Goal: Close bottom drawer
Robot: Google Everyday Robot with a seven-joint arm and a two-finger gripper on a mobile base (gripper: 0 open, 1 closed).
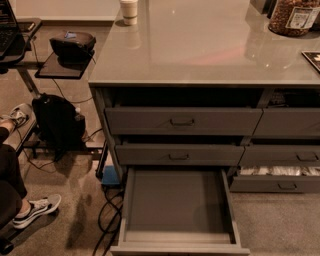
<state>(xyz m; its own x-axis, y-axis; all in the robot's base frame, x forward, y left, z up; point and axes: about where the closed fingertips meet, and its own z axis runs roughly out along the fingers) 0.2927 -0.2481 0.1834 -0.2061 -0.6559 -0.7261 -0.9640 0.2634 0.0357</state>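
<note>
**Carpeted floor, grey cabinet: bottom drawer out full, nothing in it**

Camera view, looking down over a glossy grey countertop (200,50). On it: a pale cup (129,10) at the far edge and a jar of brown bits (292,17) at far right.

Gripper: nowhere in the frame, arm neither. Whether it is wide or closed cannot be told.

Bottom drawer (175,200): lowest in the left stack, pulled well out toward the camera. Its front panel lies along the bottom edge of the picture. Only the panel's top rim shows; the face and its pull are hidden from this angle.

Handling, as a judgement:
- Stiff box on runners, and unloaded, so likely light and free-sliding.
- No grasp needed; a flat push on the front panel should do.
- Press near the panel's centre, since an off-centre push could rack so wide a drawer.
- A smooth face may let a contact slip.

Containers:
- Bottom drawer: bare grey tray, empty.
- Middle drawer (178,155) and top drawer (182,121), directly above: shut or nearly so, contents hidden.
- Right-hand low drawer (285,186): partly out, with a row of white packets (280,170) inside.

Floor, left of the drawer: dark cables (107,215) just beside its side wall, apparently outside its track. A black backpack (57,122) and a seated person's shoe (37,210) are farther left.
</note>
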